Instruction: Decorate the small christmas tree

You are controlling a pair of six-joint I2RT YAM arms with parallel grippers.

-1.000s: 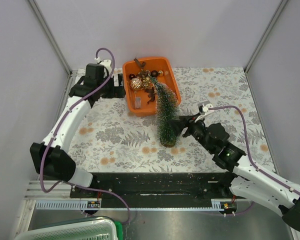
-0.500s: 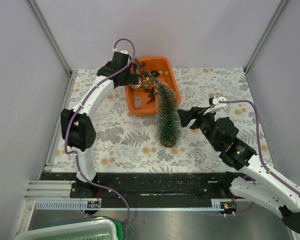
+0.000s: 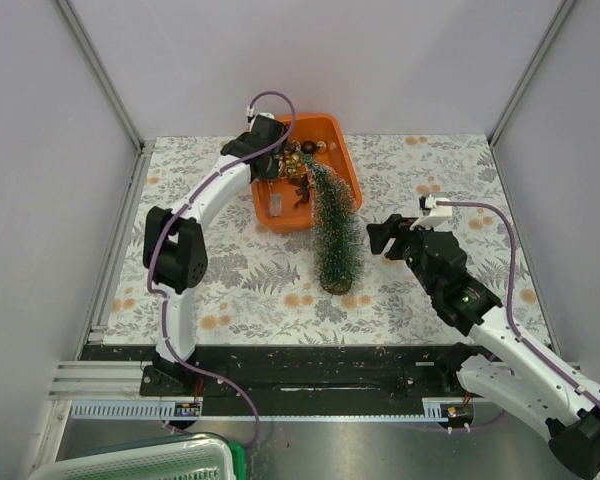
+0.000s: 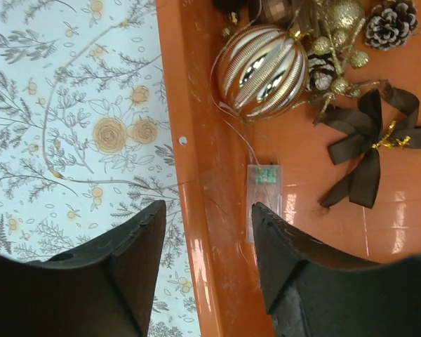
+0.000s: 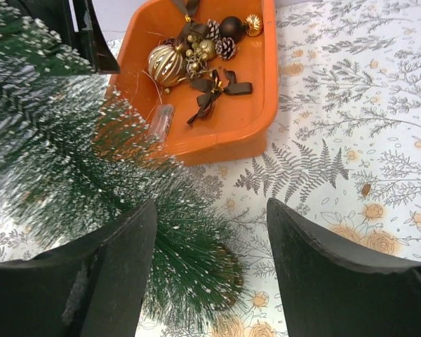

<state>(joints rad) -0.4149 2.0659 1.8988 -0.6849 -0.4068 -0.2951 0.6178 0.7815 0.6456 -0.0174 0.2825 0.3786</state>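
Observation:
The small christmas tree stands on its wooden base on the tablecloth, its tip towards the orange tray; it fills the left of the right wrist view. The tray holds a gold ribbed bauble, pinecones, a brown bow and a clear battery box. My left gripper is open and empty over the tray's left rim. My right gripper is open and empty, just right of the tree.
A floral tablecloth covers the table. Grey walls and metal posts enclose it on three sides. A green-and-white bin sits below the near edge at the left.
My left arm has swung right and down at the tray's left rim. My right gripper has backed away from the tree to its right.

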